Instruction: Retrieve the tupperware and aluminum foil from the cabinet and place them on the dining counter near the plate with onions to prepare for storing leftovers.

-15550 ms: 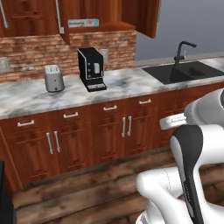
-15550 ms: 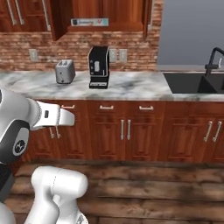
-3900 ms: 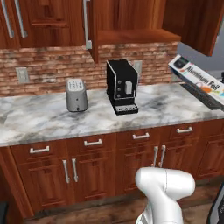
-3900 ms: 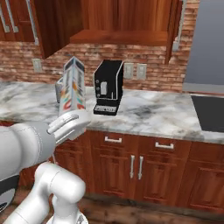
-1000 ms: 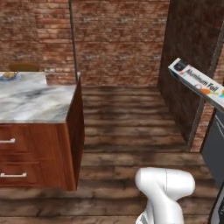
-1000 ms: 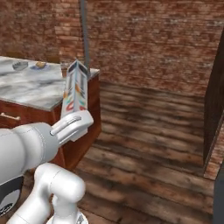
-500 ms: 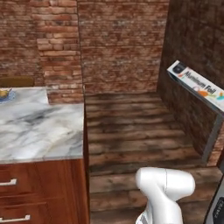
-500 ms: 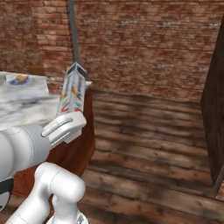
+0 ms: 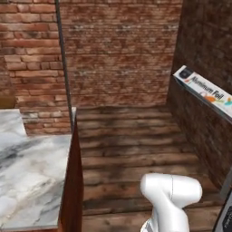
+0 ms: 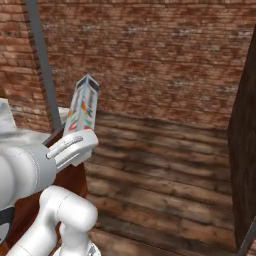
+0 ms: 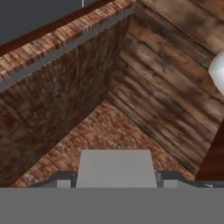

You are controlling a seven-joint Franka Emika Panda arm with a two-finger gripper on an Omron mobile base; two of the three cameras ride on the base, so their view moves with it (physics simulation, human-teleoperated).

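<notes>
One carton is in play — the aluminum foil (image 9: pixel 206 91), which I carry aloft while the base faces a bare brick corner over a plank floor (image 9: pixel 136 149). In the left base view the carton juts in from the right edge, dark picture end foremost and printed face up, slanting downward toward the frame's edge. In the right base view the same carton (image 10: pixel 82 110) rises nearly on end above the white forearm, its orange and teal marks facing the camera. In the hand view a flat grey-white face (image 11: pixel 116 168) sits between the two dark tips of the pincer (image 11: pixel 116 178), which I read as the carton's end seen along its length; the pincer is therefore clamped on the carton across its narrow width. Holding it high and clear of the body is, I judge, a carrying posture: nothing nearby can snag a long box held so.

A marble counter (image 9: pixel 31 176) on a reddish wood base occupies the lower left of the left base view — probably the dining counter, though I see no stools or plate of onions here to confirm it. A slim grey post (image 9: pixel 63 68) stands beyond its far corner. By my reckoning the foil has yet to be set down, and the tupperware is already out of the cabinet.
</notes>
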